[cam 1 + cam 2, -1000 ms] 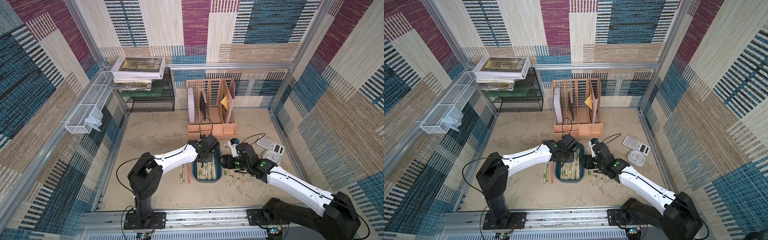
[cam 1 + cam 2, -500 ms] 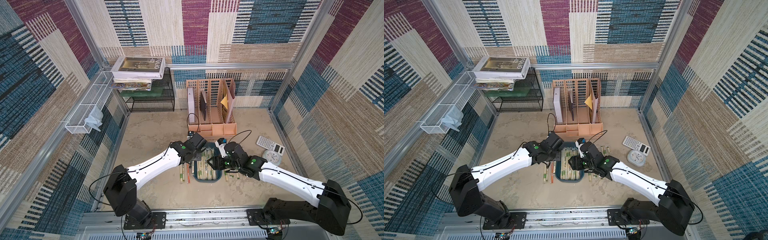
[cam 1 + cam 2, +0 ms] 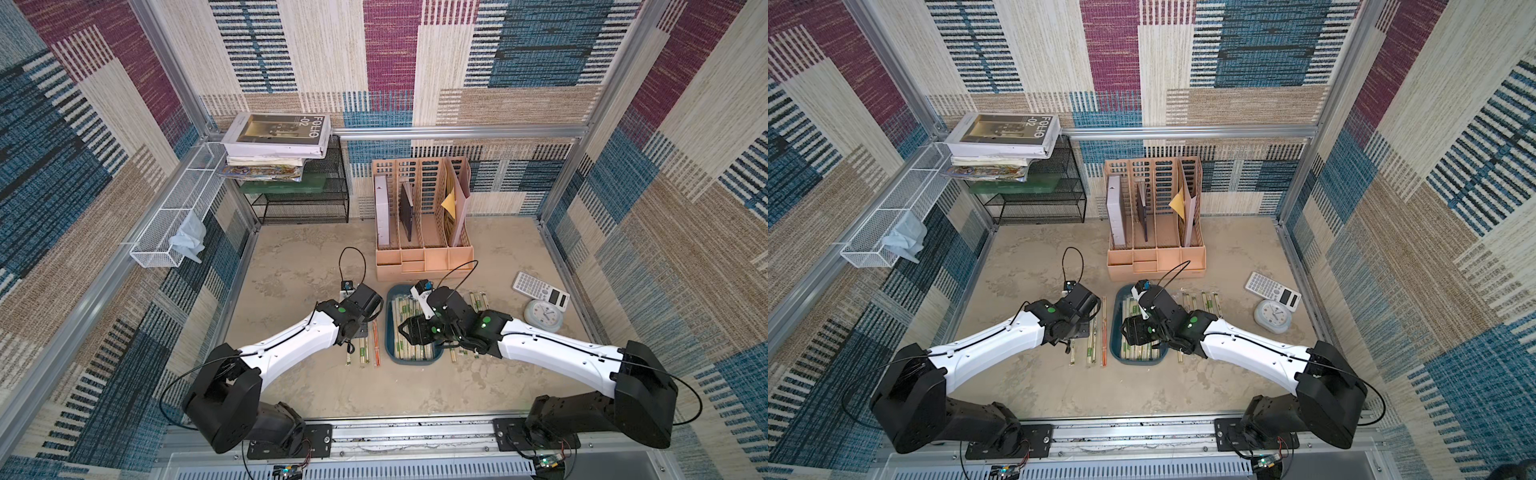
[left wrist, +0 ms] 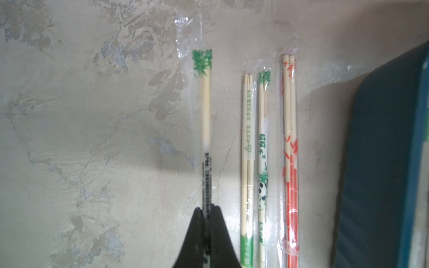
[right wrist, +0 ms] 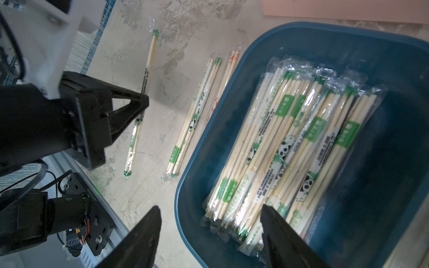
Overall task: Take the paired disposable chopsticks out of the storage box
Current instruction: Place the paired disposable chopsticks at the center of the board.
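The left gripper [image 4: 207, 208], jaws clamped on one pair [image 4: 205, 104], hangs low over the table [image 4: 92, 116], left of the box [image 5: 336, 30]. I'd lower it flat beside the laid pairs [image 4: 255, 150], then let go. The right gripper [image 5: 210, 207], jaws apart, hovers over the pile [image 5: 290, 139] in the box; it should pinch a single wrapper.

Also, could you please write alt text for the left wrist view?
The left gripper is shut on one clear-wrapped pale bamboo chopstick pair with a green band, over the mottled beige tabletop. Three more wrapped pairs, one printed orange-red, lie between it and the dark teal plastic storage box.
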`<state>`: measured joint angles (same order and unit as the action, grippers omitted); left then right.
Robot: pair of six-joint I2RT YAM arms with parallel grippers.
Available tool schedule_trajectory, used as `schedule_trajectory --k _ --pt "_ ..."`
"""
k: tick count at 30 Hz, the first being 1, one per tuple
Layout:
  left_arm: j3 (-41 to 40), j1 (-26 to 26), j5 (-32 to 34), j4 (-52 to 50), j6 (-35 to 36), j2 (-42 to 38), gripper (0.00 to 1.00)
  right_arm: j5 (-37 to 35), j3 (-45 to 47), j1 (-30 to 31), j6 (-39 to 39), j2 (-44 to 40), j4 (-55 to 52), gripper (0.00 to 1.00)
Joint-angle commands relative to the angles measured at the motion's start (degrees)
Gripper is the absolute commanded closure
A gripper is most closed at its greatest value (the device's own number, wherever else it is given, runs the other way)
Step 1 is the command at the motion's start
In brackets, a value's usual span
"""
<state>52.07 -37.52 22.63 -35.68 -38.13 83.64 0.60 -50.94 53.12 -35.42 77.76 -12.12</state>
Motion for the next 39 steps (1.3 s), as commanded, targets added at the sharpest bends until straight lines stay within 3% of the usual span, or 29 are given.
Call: schedule_trajectory --k 1,15,19,33,39 --pt "0.0 0.3 0.1 3.6 0.7 2.5 0.92 -1.0 -0.3 0.1 -0.4 -0.2 0.1 0.29" --pt "-0.3 0.5 -1.8 7.5 1.3 8.8 0.87 -2.2 0.6 0.2 -0.5 -0.8 -0.5 0.29" --pt "-0.3 0.6 -1.8 7.0 1.3 8.7 0.78 -2.3 0.5 0.1 -0.5 -0.8 -0.7 0.29" --pt "1.4 0.5 -3.3 1.0 0.7 -2.0 0.49 -2.7 2.2 -1.6 -0.4 -2.5 -0.4 0.29" --pt "3.6 0.1 -8.4 0.5 -0.2 -4.9 0.46 -2.4 2.7 -3.8 0.0 -3.1 -0.5 0.29"
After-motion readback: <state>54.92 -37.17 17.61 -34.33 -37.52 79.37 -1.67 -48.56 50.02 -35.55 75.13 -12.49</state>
